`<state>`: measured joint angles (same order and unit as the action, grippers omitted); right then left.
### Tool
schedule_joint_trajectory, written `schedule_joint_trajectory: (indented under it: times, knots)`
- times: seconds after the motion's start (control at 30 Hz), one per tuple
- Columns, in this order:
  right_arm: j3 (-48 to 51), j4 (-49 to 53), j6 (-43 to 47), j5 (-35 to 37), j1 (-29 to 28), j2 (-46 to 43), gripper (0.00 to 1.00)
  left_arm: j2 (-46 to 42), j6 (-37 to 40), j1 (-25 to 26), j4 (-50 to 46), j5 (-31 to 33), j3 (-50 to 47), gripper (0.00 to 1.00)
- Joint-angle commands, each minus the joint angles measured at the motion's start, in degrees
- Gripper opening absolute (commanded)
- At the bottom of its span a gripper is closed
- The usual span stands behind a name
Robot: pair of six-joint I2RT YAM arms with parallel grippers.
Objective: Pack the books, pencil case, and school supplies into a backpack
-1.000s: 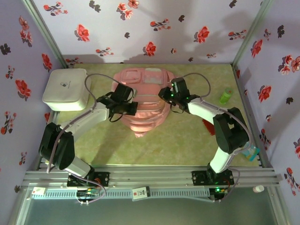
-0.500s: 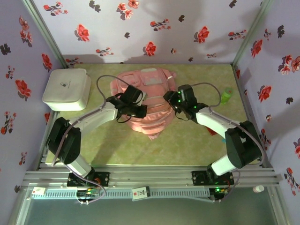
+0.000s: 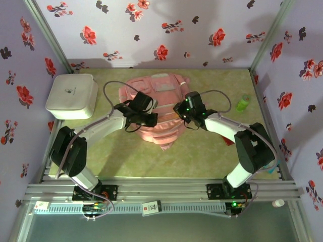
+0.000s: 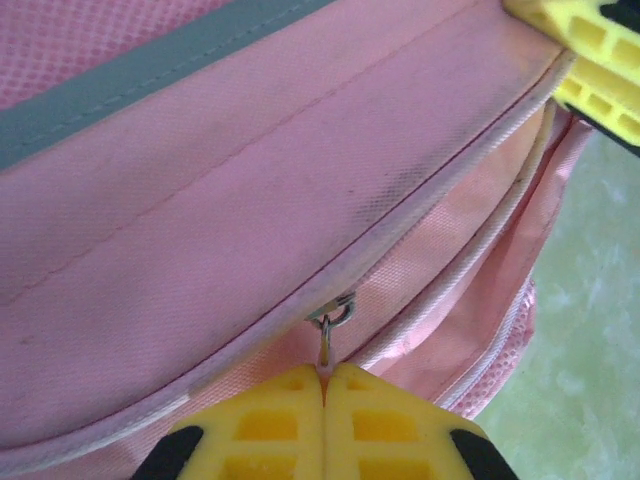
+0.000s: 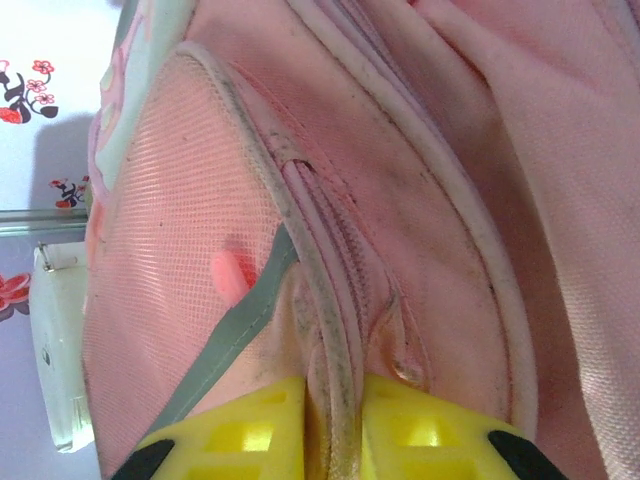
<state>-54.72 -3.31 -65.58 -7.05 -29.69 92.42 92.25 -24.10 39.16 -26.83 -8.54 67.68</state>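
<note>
Backpack (image 3: pixel 161 83): 1, in left hand (image 4: pixel 323 374), right hand (image 5: pixel 336 392)

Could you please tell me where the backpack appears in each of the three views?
Top external: backpack at the centre of the table, between the two grippers.
Left wrist: pink fabric across the frame; left gripper pinches its zipper pull at bottom centre.
Right wrist: backpack above the right gripper, which pinches a seam.
Shared landmark: the right gripper's yellow fingers, also top right in left wrist.
</note>
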Motion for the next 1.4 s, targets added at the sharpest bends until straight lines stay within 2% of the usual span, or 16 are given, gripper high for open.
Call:
schedule_joint_trajectory:
  times: [0.0,0.37,0.57,0.83,0.93,0.97,1.03,1.1,1.27,1.37]
  knots:
    - [-2.99,2.58,4.23,5.74,0.69,-0.69,0.16,-4.29,-0.79,-3.08,-3.26,3.26,-2.57,0.00]
    - [-4.77,6.10,6.87,7.75,1.22,-0.81,0.13,-7.21,3.37,-11.03,-7.12,9.36,-4.25,0.00]
    - [-5.24,5.69,7.70,7.34,1.37,-0.31,0.13,-5.99,4.82,-13.37,-3.79,12.13,-2.91,0.00]
    - [-6.21,6.63,9.54,6.22,1.48,1.31,0.12,-2.08,8.00,-14.41,0.98,12.47,-1.01,0.00]
    - [-6.66,7.64,11.00,5.28,1.52,0.59,0.19,-1.59,8.03,-14.45,0.68,12.18,-0.36,0.00]
    - [-6.57,8.02,11.69,5.00,1.55,-0.17,0.26,-1.76,7.85,-14.53,0.58,12.05,-0.44,0.00]
    - [-6.23,9.27,13.29,5.40,1.57,-2.37,0.41,-2.82,7.33,-14.53,-0.16,11.52,-0.53,0.08]
    - [-6.09,12.65,15.74,7.55,1.57,-5.47,0.54,-4.56,6.62,-14.71,-1.37,10.40,-0.79,0.20]
    - [-3.52,24.21,20.03,19.72,2.54,-13.76,0.72,-10.24,4.08,-16.02,-4.46,8.61,-1.32,0.57]
    - [0.19,29.31,20.97,25.81,4.48,-17.85,0.77,-13.44,2.87,-17.24,-4.84,8.38,-1.67,0.69]
